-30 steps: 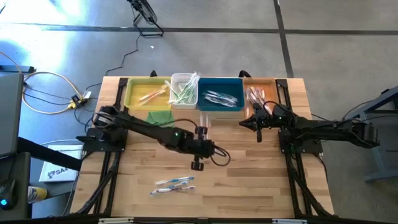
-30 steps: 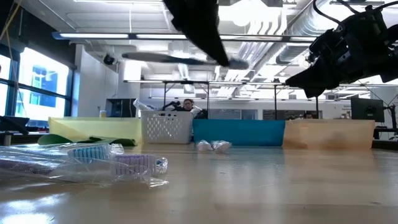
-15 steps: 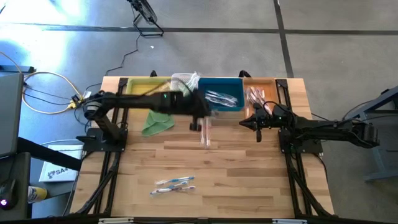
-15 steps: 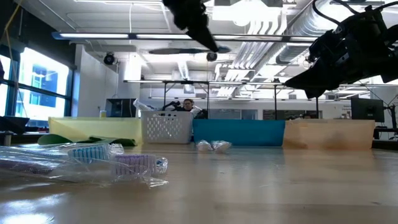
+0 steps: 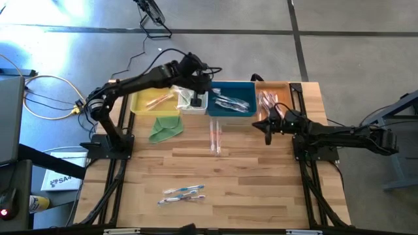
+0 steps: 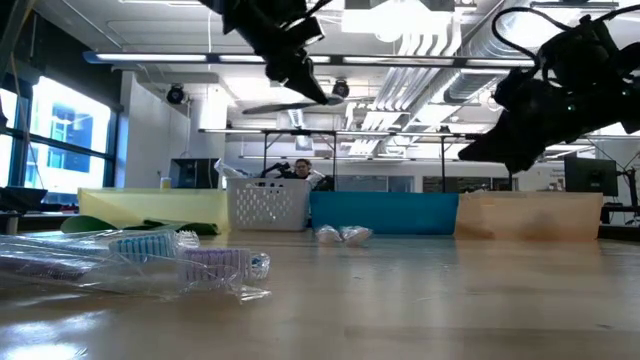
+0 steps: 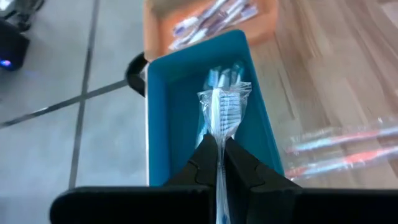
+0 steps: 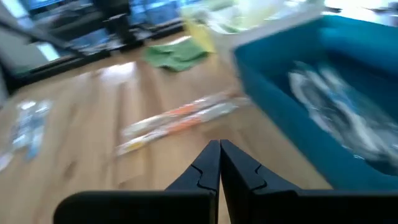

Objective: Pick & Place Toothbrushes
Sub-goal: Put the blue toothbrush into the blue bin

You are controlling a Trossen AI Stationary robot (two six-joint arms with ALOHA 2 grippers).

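While bins at the far edge already hold sorted brushes, left gripper (image 7: 217,163) grips a blue toothbrush (image 7: 219,115) above the blue bin (image 7: 163,118); right gripper (image 8: 219,163) clenched, empty; five strays remain.

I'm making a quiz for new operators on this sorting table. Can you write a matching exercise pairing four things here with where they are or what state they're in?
Things:
1. left gripper
2. right gripper
3. green cloth
4. pink-red toothbrushes

Places or states:
A. lying on the bare wood in front of the blue bin
B. shut on a blue-white toothbrush above the blue bin
C. shut and empty, near the orange bin
D. on the table in front of the yellow bin

Pairs: 1-B, 2-C, 3-D, 4-A
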